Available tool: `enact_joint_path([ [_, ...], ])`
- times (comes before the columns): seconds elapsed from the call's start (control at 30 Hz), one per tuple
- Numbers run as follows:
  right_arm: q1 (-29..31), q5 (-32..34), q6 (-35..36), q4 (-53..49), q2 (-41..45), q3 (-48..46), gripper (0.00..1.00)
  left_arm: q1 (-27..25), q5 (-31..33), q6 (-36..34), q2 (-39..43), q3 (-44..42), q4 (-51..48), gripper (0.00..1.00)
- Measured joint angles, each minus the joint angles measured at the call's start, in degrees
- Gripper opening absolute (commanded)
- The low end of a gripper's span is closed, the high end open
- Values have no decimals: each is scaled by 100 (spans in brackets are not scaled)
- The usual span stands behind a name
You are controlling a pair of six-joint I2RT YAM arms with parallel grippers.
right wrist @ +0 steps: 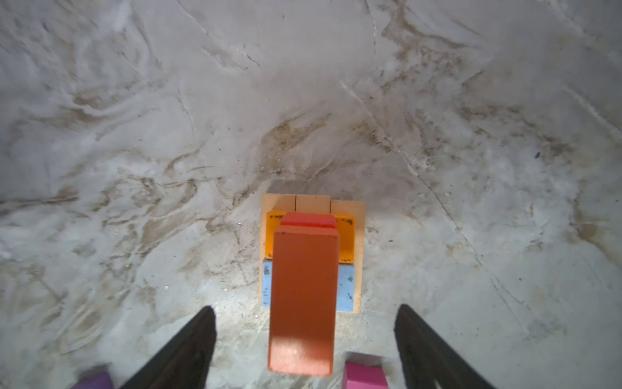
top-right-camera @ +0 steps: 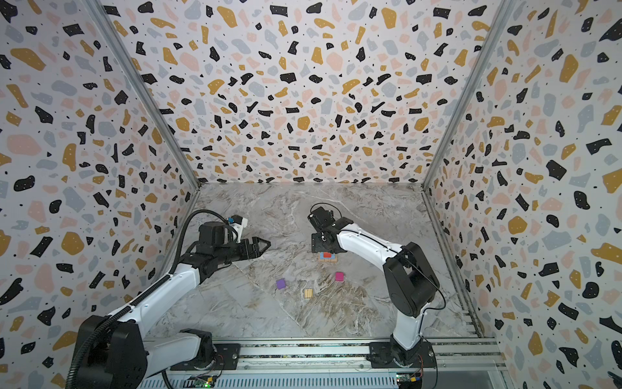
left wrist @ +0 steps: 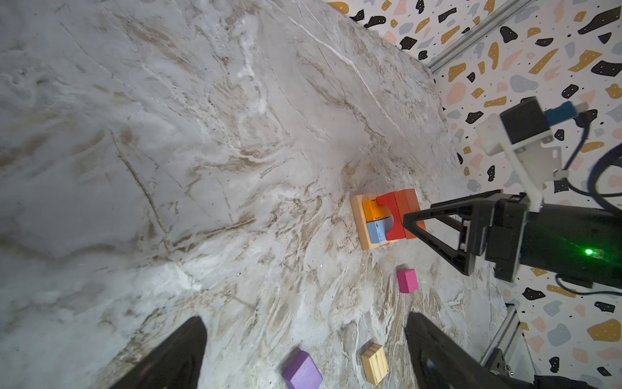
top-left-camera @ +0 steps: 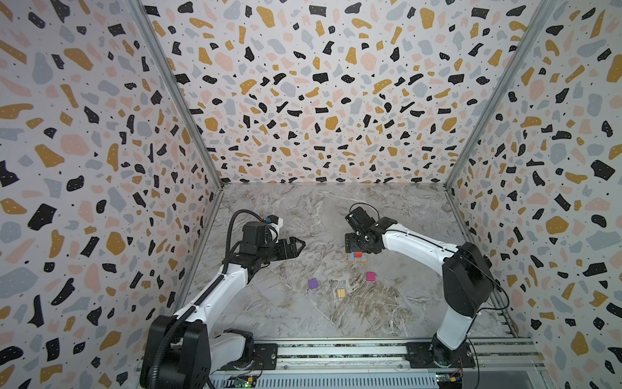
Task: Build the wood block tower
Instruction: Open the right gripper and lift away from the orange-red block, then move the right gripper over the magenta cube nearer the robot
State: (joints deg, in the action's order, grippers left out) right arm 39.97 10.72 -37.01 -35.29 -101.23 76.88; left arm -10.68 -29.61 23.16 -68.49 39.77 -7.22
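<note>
The tower (top-left-camera: 357,257) (top-right-camera: 327,257) stands mid-table: a tan plank base (right wrist: 313,203), an orange block (right wrist: 346,240) and a blue block (right wrist: 346,291), then a red arch block (left wrist: 390,215). An orange-red block (right wrist: 303,296) lies on top. My right gripper (right wrist: 305,307) hangs straight above it, open, with its fingers well clear on either side of the orange-red block. In the left wrist view one of its fingers (left wrist: 434,215) reaches the tower's top. My left gripper (top-left-camera: 301,244) (left wrist: 304,318) hovers open and empty to the left of the tower.
Loose on the marble in front of the tower lie a purple cube (top-left-camera: 313,283) (left wrist: 302,370), a tan block (top-left-camera: 341,293) (left wrist: 374,363) and a pink cube (top-left-camera: 370,276) (right wrist: 365,375). Terrazzo walls close three sides. A metal rail (top-left-camera: 336,350) runs along the front.
</note>
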Motion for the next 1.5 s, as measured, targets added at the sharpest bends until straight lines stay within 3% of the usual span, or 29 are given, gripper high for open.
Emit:
enact_joint_path([
  [0.07, 0, 0, 92, 9, 304, -109, 99, 0, 0, 0, 0, 0, 0, 94],
  [0.47, 0, -57, 369, -44, 1919, -940, 99, 0, 9, -2, 0, 0, -2, 94],
  [0.93, 0, -411, 26, 334, 2931, -3001, 90, 0, 13, -2, -13, 0, -2, 94],
  [1.5, 0, -682, -173, 1329, 2356, -3545, 78, 0, 15, -2, -66, 0, -2, 94],
])
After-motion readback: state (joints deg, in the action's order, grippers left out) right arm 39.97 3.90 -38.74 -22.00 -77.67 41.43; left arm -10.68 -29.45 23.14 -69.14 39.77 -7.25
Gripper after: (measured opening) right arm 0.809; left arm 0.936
